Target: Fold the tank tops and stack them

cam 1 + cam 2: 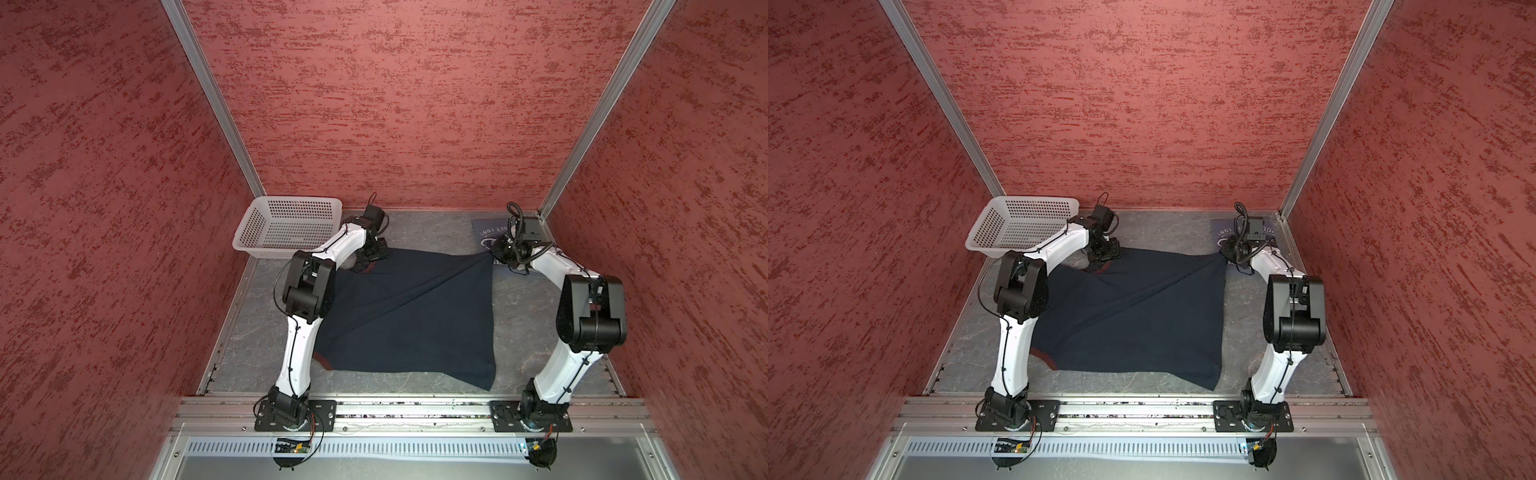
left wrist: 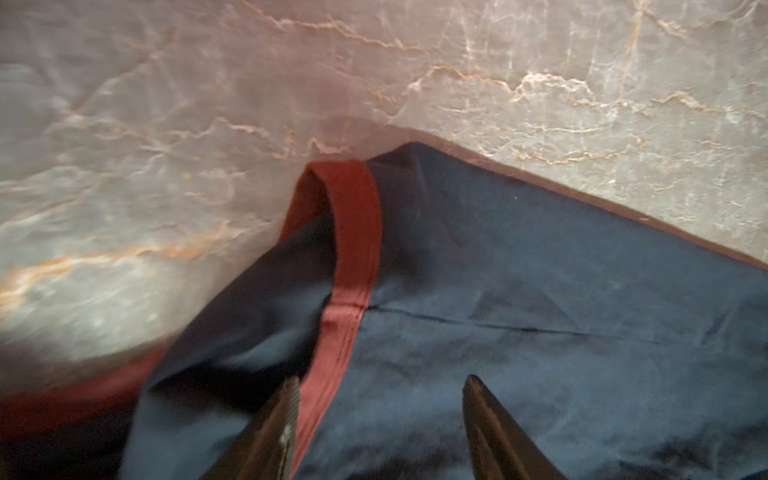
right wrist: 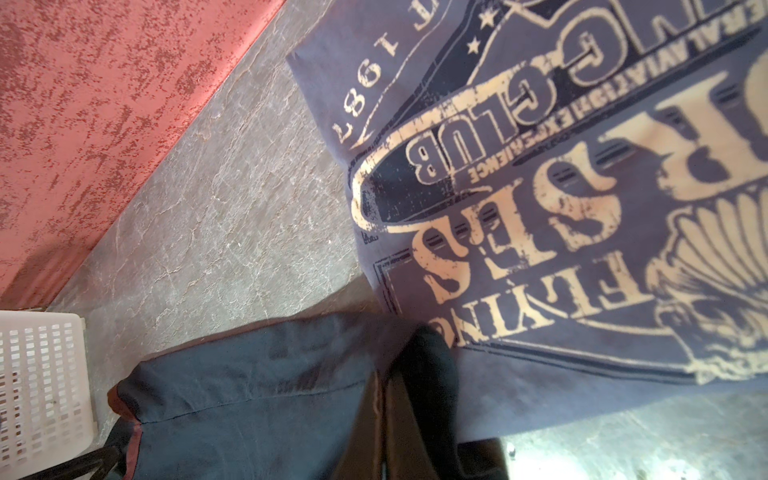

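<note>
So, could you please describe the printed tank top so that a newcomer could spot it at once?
Find the grey table's far right corner, where the right arm reaches. The slate-blue tank top lies there, partly hidden by that arm. Unlike the bigger dark navy tank top spread mid-table, it bears pale lettering with "1987".

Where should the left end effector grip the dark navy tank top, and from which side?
Probably the maroon strap loop at the far left corner of the dark navy tank top, from above: it arches up under the open left end effector.
</note>
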Available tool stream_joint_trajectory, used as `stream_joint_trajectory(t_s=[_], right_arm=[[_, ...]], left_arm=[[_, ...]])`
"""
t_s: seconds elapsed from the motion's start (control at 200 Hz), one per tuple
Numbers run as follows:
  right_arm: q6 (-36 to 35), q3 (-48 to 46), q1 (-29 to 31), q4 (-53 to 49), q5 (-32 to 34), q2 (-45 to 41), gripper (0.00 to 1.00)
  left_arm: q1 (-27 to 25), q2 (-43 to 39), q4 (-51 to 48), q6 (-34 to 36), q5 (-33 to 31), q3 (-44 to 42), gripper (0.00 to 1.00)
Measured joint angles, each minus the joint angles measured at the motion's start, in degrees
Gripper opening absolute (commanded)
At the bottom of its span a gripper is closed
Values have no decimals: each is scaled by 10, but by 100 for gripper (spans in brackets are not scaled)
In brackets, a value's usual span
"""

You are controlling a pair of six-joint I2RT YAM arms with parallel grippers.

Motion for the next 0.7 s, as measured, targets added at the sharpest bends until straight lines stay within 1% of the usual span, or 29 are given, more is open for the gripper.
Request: stream_joint_trajectory(t_s=[0.185,0.371,0.471,0.701], right_arm=[[0,-1,0,0,0,0,0],[0,-1,0,0,0,0,0],[0,-1,0,0,0,0,0],[0,-2,0,0,0,0,0]], left_arm=[[2,34,0,0,2,6,66],[3,43,0,3,2,23,68],[4,48,0,7,2,31,61],[5,58,7,12,6,43,41]])
